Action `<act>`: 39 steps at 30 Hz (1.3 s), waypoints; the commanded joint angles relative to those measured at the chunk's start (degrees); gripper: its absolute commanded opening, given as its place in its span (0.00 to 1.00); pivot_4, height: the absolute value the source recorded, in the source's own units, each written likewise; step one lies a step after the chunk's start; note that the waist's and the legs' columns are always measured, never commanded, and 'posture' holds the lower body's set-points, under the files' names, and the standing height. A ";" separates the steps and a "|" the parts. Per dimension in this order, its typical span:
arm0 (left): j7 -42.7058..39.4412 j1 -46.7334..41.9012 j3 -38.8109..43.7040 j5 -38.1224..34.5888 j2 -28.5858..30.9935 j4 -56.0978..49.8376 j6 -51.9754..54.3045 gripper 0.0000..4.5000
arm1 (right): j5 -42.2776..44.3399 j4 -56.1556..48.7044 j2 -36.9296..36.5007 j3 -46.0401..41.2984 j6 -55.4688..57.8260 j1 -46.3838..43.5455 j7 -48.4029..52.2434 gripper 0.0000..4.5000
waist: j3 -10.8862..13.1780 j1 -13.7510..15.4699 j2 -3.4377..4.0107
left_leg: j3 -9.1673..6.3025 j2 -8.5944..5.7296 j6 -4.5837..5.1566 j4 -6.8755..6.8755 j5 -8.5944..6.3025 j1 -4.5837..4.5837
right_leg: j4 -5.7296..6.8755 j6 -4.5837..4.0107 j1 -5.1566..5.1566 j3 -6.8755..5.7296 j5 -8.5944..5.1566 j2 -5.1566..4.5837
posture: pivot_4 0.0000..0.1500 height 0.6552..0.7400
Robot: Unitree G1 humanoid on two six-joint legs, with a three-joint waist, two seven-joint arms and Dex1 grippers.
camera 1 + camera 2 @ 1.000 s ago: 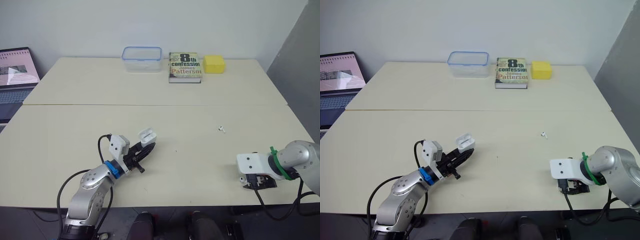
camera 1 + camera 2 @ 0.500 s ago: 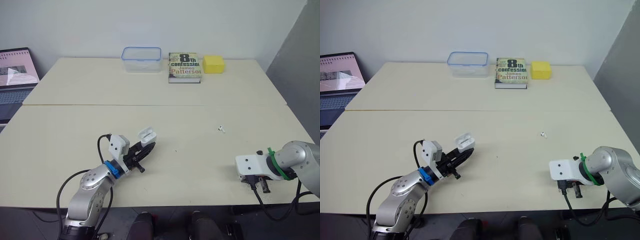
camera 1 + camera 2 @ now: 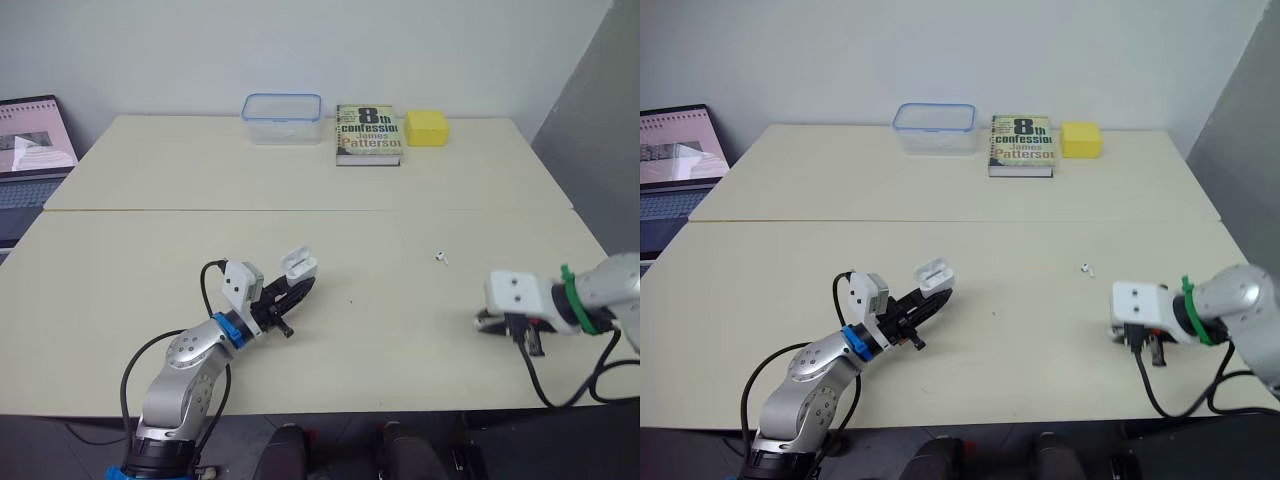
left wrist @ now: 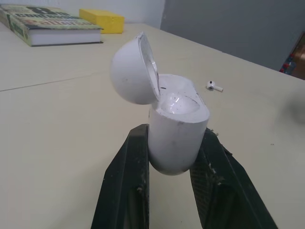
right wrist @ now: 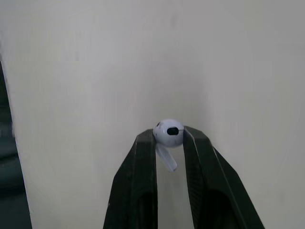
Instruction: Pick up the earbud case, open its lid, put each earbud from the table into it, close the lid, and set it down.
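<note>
Now clamps the left gripper (image 4: 175, 134) on the glossy white earbud case (image 4: 177, 121), lid open to receive. Pinches a small white earbud (image 5: 167, 132) in the right gripper (image 5: 168, 135) for transfer.

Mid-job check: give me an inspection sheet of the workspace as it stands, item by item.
Surface: two cream tables pushed together, with a seam between them.
Job's things: earbud case upright in the left gripper, lid open; held earbud in the right gripper; loose earbud on the table, nearer the right gripper.
Clutter: clear container, book and yellow block along the far edge.
Grippers: left shut on the earbud case; right shut on the held earbud.
Cables: left cable loops beside the left arm; right cable hangs below the right wrist.
Surroundings: laptop at far left; white wall; grey panel at right.
</note>
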 commanded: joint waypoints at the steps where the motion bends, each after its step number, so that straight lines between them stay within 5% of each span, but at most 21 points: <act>1: -0.26 -1.51 0.09 -0.71 -0.60 -0.86 -1.46 0.17 | 9.27 -4.13 3.51 -6.03 6.11 -4.83 -1.95 0.09 | 0.00 0.06 0.00 | -0.01 0.01 0.00 0.00 0.00 0.00 | 0.00 0.00 0.00 -0.01 0.00 0.01 | 1.00 1.00; 10: 0.11 -3.73 -0.80 0.52 -2.21 -0.82 -3.54 0.17 | 22.09 -6.84 26.44 -7.72 17.30 -14.02 -22.08 0.09 | 0.00 0.04 -0.02 | -0.05 0.01 0.00 -0.01 0.00 -0.03 | 0.03 0.01 -0.01 -0.01 0.02 0.03 | 1.00 1.00; 21: 1.65 -4.77 -2.49 1.65 -4.13 -1.16 -5.27 0.17 | 19.60 -4.76 54.51 1.61 15.55 -12.13 -45.95 0.09 | 0.00 -0.06 0.00 | -0.10 0.01 0.00 -0.01 0.00 -0.05 | 0.17 -0.08 -0.07 -0.03 0.07 0.04 | 1.00 1.00; 39: 2.68 -6.25 -2.58 0.94 -5.09 -1.05 -4.39 0.17 | 16.29 0.90 59.81 8.12 7.36 -8.57 -49.78 0.09 | -0.01 -0.32 0.00 | -0.12 0.02 0.01 -0.02 0.00 -0.03 | 0.17 0.00 -0.07 -0.04 0.02 0.06 | 1.00 1.00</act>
